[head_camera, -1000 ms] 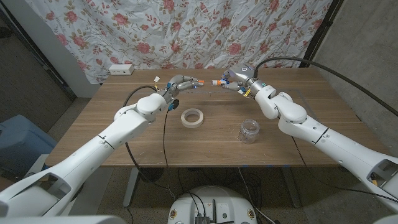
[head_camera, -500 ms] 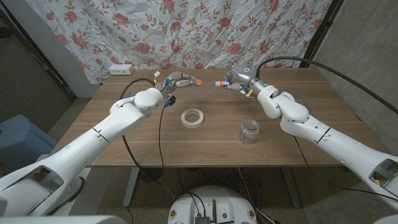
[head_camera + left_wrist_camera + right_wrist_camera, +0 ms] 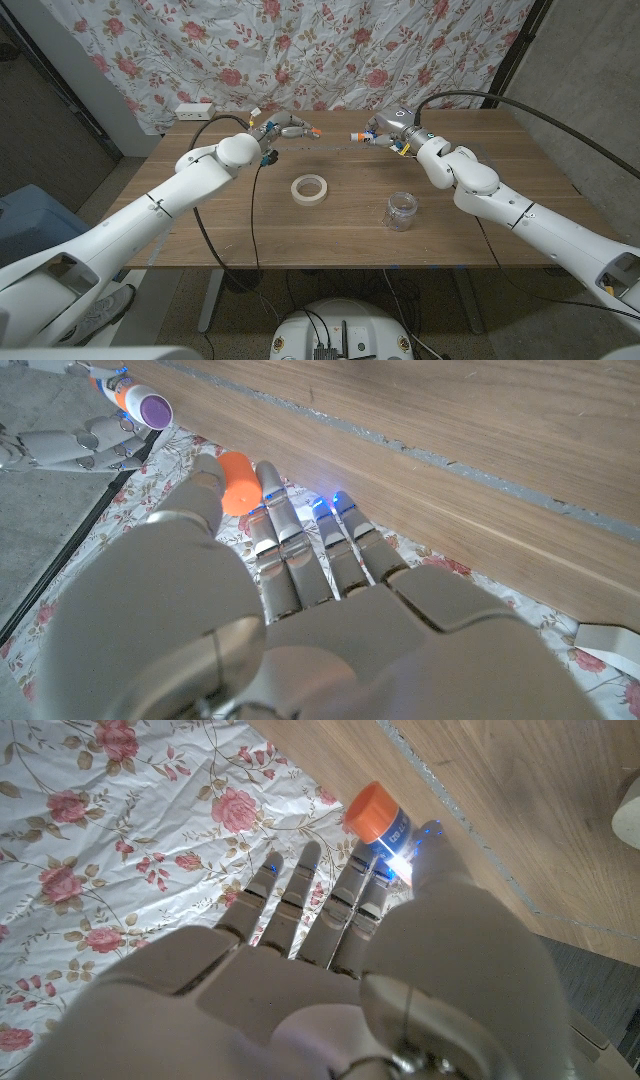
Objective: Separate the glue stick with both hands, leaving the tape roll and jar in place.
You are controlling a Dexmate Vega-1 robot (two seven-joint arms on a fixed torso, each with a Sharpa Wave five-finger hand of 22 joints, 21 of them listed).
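Note:
The glue stick is in two pieces above the far middle of the table. My left hand (image 3: pixel 285 128) pinches the small orange cap (image 3: pixel 314 131) between thumb and fingers; the cap (image 3: pixel 237 482) shows at my fingertips in the left wrist view. My right hand (image 3: pixel 388 132) holds the stick body (image 3: pixel 357 135), whose orange end (image 3: pixel 378 814) shows in the right wrist view and whose purple tip (image 3: pixel 152 406) faces the left hand. A clear gap separates cap and body. The tape roll (image 3: pixel 310 187) lies flat at mid-table. The glass jar (image 3: pixel 401 211) stands to its right.
A white power strip (image 3: pixel 194 111) lies at the table's far left corner. A floral cloth (image 3: pixel 330 50) hangs behind the table. Black cables (image 3: pixel 258 210) loop from both arms over the tabletop. Bare wood stretches along the near edge (image 3: pixel 300 255).
The two hands have drawn apart sideways, left hand to the left and right hand to the right. The cap has come off the stick body and the gap has widened.

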